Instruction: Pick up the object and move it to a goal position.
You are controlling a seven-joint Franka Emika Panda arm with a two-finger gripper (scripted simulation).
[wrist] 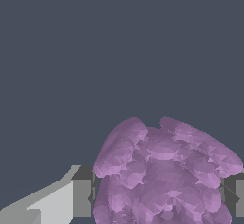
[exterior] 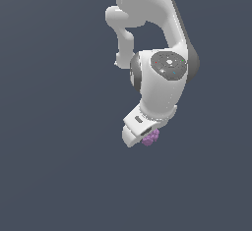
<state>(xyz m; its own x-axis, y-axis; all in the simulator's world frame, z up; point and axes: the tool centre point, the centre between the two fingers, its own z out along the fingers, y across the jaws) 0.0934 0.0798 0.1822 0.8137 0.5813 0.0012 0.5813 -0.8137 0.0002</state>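
Note:
The object is a purple bumpy cluster that fills the gap between my gripper's two grey fingers in the wrist view. Both fingers press against its sides, so the gripper is shut on it. In the exterior view the object peeks out from under the white hand, much smaller than it. There my gripper points down and the hand hides its fingertips. No goal marker shows in either view.
The white arm reaches in from the upper edge of the exterior view. Around it is only a flat dark blue-grey surface.

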